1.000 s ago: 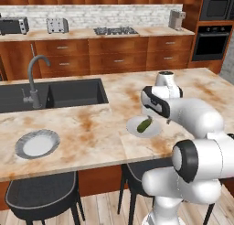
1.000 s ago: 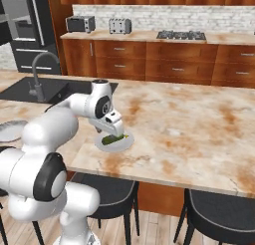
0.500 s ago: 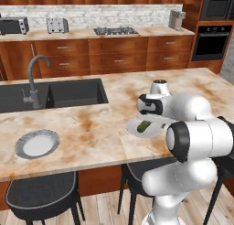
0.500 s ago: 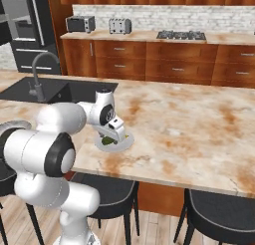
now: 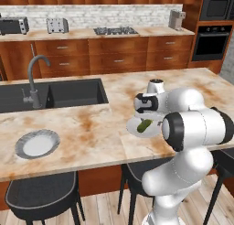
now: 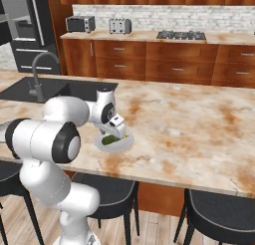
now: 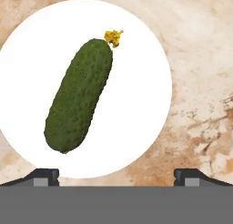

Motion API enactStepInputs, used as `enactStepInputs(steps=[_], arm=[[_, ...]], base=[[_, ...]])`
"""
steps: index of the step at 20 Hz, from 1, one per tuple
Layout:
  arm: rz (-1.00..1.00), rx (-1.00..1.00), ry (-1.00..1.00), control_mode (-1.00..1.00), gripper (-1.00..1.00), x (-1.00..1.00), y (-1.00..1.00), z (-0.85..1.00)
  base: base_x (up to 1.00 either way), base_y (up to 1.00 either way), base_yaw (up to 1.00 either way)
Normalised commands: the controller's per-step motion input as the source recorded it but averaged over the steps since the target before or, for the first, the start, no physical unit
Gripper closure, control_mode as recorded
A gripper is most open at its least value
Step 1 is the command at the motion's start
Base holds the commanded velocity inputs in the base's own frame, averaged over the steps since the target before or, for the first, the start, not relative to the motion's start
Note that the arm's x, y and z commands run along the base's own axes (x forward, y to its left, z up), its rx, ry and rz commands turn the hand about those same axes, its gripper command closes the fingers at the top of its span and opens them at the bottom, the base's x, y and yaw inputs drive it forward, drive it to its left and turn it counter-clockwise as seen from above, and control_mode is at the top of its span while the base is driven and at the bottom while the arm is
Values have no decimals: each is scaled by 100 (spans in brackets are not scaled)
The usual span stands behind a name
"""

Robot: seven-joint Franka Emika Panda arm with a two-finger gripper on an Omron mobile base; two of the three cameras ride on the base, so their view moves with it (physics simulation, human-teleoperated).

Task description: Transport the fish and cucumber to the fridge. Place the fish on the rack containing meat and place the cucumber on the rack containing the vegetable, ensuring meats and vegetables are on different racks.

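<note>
cucumber (image 7: pixel 78 94) unmoved, pincer (image 7: pixel 116 175) lower, open

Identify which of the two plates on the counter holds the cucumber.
The white plate under the pincer holds the cucumber; the grey-rimmed plate near the sink is bare.

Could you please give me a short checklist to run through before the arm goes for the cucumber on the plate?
1. End effector open wide: ok.
2. Cucumber lies alone on the white plate, nothing touching it: ok.
3. End effector above the plate, pointing down at it: ok.
4. Cucumber centred between the fingertips: not ok, it sits toward the left one.
5. Jaw line across the cucumber's narrow width: cannot tell, it lies at a slant.
6. Marble counter around the plate free of obstacles: ok.
</note>
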Motion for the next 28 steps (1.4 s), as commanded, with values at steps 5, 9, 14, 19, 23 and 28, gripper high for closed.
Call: enactStepInputs(steps=[5, 9, 14, 19, 23, 28], arm=[[0, 0, -9, -100, -100, 26, 2, -24], [0, 0, -11, -100, -100, 17, 0, -14], [0, 0, -1, -100, -100, 19, 0, -29], [0, 0, 0, -100, -100, 20, 1, -28], [0, 0, 0, -100, -100, 29, 1, -14], [0, 0, 0, -100, -100, 18, 2, -18]], base=[[0, 0, 0], [0, 0, 0], [0, 0, 0], [0, 0, 0], [0, 0, 0], [0, 0, 0]])
